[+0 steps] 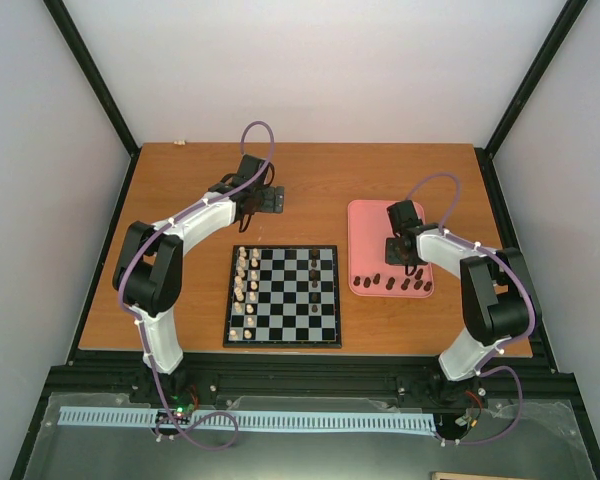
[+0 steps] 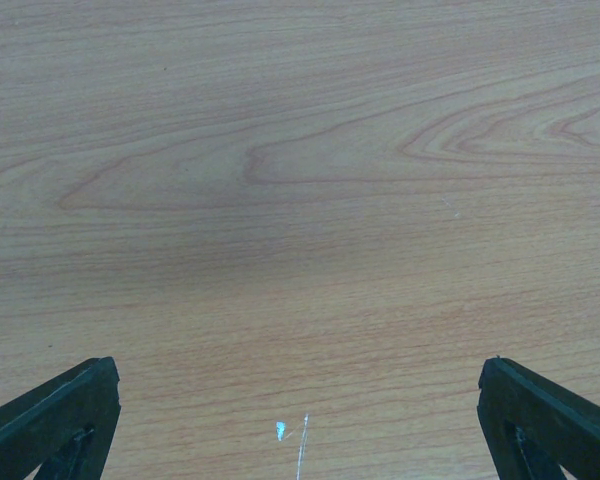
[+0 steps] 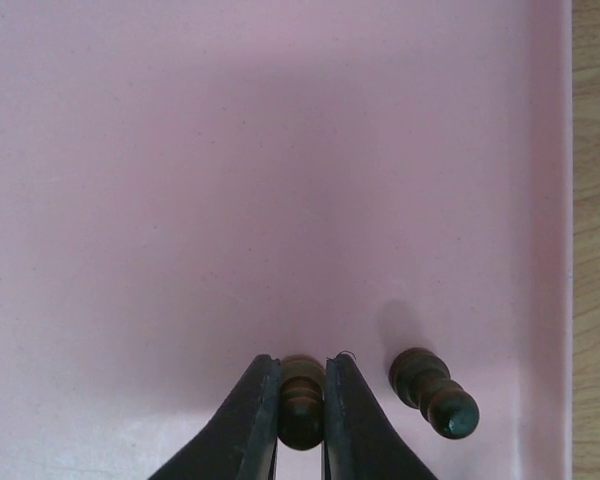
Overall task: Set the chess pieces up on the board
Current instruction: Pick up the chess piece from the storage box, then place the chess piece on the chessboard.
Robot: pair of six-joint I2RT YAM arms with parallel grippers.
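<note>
chess pieces [image 1: 385, 283] of the dark set are mostly in a row along the near edge of the pink tray [image 1: 370, 225], which sits on the worktop [image 1: 180, 180] to the right of the board [image 1: 285, 300]. a few standing dark pieces [image 1: 314, 270] are on the board's right half, and the cream pieces [image 1: 246, 290] fill two columns along its left side. the right end effector [image 3: 302, 362] is down over the tray, its jaws pinched narrow on one held dark piece [image 3: 302, 405], which shows between the two fingers. just beside it to the right, apart from the fingers, a dark piece [image 3: 435, 392] stands upright on the pink surface, near the tray's right rim. the left end effector [image 2: 298, 368] hangs over bare wood beyond the board's far left corner, its jaws spread wide, with only wood grain showing between them.
</note>
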